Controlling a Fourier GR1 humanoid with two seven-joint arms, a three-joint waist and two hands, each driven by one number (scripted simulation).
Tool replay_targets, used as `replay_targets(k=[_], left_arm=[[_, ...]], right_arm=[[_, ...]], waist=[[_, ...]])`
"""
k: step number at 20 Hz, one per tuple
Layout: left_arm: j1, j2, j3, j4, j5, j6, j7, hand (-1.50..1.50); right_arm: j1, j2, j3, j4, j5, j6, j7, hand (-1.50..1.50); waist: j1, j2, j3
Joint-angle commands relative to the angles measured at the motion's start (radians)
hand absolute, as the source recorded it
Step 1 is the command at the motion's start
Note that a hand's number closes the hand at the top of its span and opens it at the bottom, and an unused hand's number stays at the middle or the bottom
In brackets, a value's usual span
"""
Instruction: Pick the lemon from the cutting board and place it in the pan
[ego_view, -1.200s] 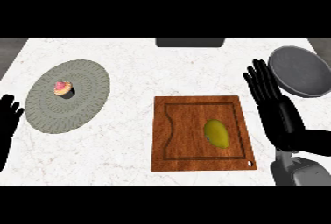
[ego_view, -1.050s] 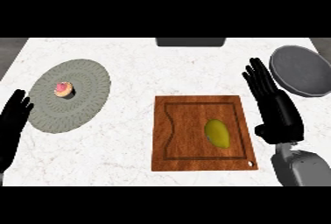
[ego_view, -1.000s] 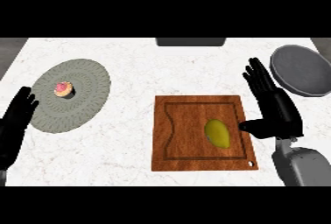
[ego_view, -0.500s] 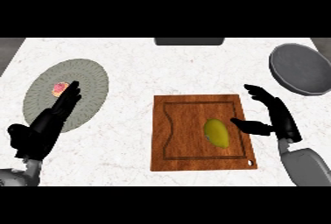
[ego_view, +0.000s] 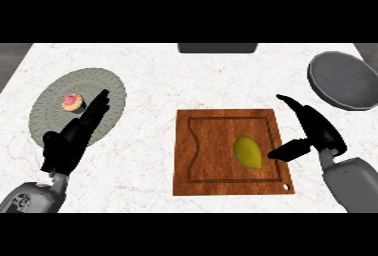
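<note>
1. A wooden cutting board (ego_view: 221, 172) lies on the pale marbled tabletop (ego_view: 192, 80), a little right of centre, with a groove running round inside its edge.
2. The lemon (ego_view: 249, 152), yellow-green and oval, rests on the right half of the cutting board, lying lengthwise toward me and away.
3. The right robot hand (ego_view: 316, 131) sits just beside the board's right edge, fingers straight and pointing up the tabletop, thumb stretched out toward the lemon. The thumb's tip is near the fruit, but I cannot tell whether it touches. Nothing is held; the hand is open.
4. The pan (ego_view: 345, 80), dark grey and round, stands at the far right of the tabletop, beyond the right robot hand and well apart from the lemon.
5. The left robot hand (ego_view: 74, 137) is on the left side, fingers straight and slanting up over the lower right rim of a grey round plate (ego_view: 52, 100). It is open and holds nothing.
6. A small pink-topped cupcake (ego_view: 72, 102) sits on that plate, close to the left fingertips.
7. A dark rectangular object (ego_view: 217, 48) shows at the far edge, top centre.
</note>
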Motion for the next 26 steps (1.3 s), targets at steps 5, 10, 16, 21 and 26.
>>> replay_targets(k=[5,10,16,21,26], left_arm=[[-0.048,-0.067,-0.038,0.045,-0.039,0.017,0.016,0.00],[-0.022,-0.015,0.018,0.046,-0.005,-0.045,-0.021,0.00],[0.028,-0.030,0.006,-0.019,-0.023,-0.033,0.012,0.00],[-0.029,-0.035,0.046,0.023,-0.024,-0.042,0.025,0.00],[-0.009,-0.069,0.015,0.002,-0.059,-0.022,0.034,0.00]], right_arm=[[-0.266,-0.019,0.098,0.087,-0.083,0.435,0.327,-1.50],[-0.372,0.085,0.097,0.152,-0.241,0.630,0.555,-1.50],[-0.422,0.193,0.142,0.238,-0.276,0.608,0.652,-1.50],[-0.422,0.201,0.206,0.236,-0.238,0.577,0.688,-1.50],[-0.440,0.162,0.217,0.249,-0.250,0.622,0.699,-1.50]], waist=[[0.025,0.007,-0.001],[0.022,0.002,-0.001],[0.015,-0.002,0.000],[0.001,-0.001,0.000],[0.000,-0.002,0.001]])
